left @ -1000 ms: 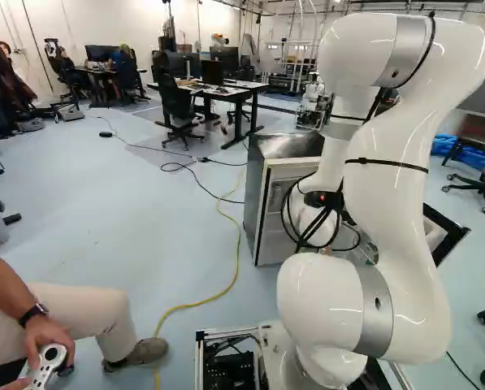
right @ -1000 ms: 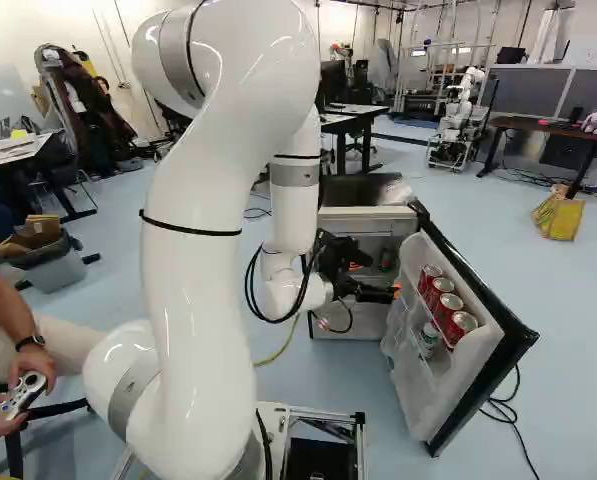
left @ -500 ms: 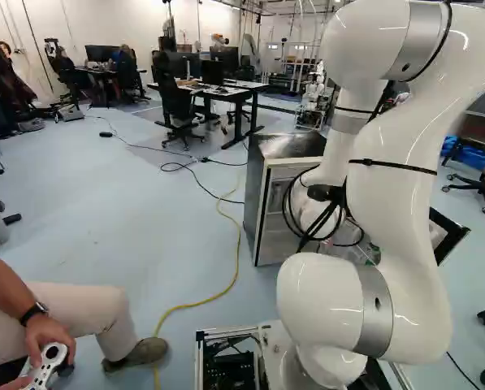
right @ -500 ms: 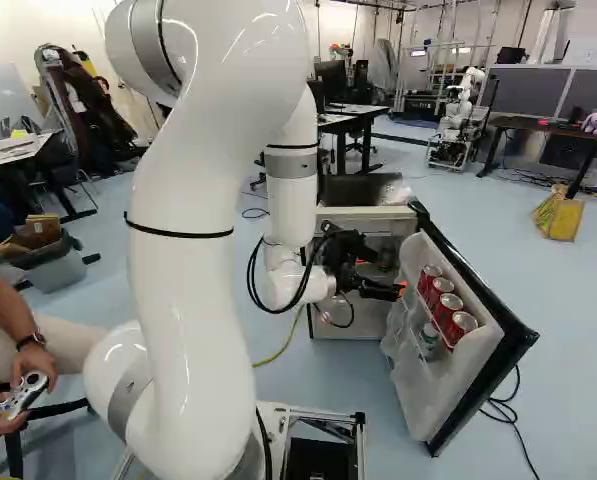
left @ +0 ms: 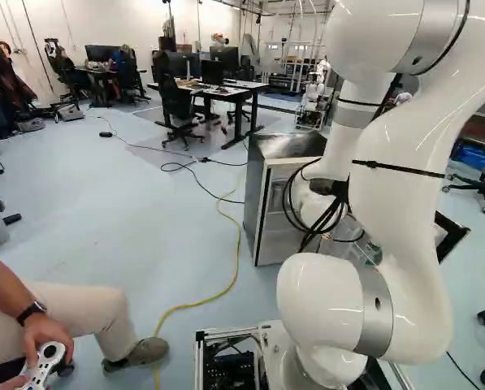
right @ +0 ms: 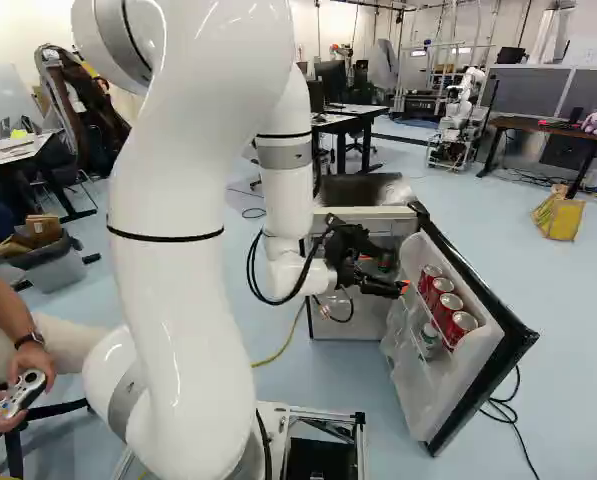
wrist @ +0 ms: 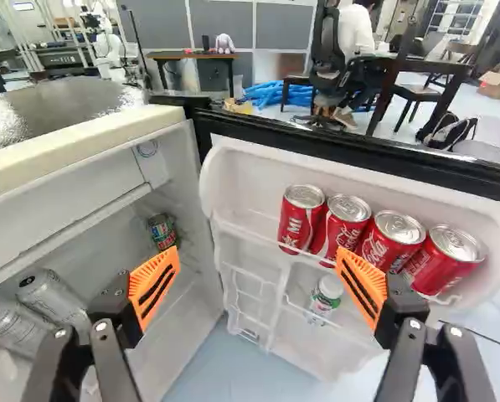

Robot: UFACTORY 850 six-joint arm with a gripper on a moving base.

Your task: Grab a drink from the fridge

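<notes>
The gripper (right: pixel 403 289) is beside the inner side of the open fridge door (right: pixel 488 370) in the right base view. In the wrist view the gripper (wrist: pixel 256 285) stands wide open, with nothing between its orange pads. Ahead of it, several red cans, the nearest-to-hinge can (wrist: pixel 301 219) among them, stand in a row on the door's upper shelf. A small bottle (wrist: pixel 325 295) is on the shelf below. Inside the fridge (wrist: pixel 74 188) are a dark can (wrist: pixel 162 230) near the hinge and silvery cans (wrist: pixel 52 294) beyond the other finger.
A person's hands hold a controller (left: pixel 47 366) at the left of the left base view. A yellow cable (left: pixel 226 286) runs over the floor. Another robot (right: pixel 460 115) stands behind the fridge. Desks, chairs and a yellow bag (right: pixel 558 213) are farther back.
The arm's upper part has swung left in the right base view and right in the left one. The gripper has shifted slightly toward the door's cans. The base, fridge and cans have stayed put.
</notes>
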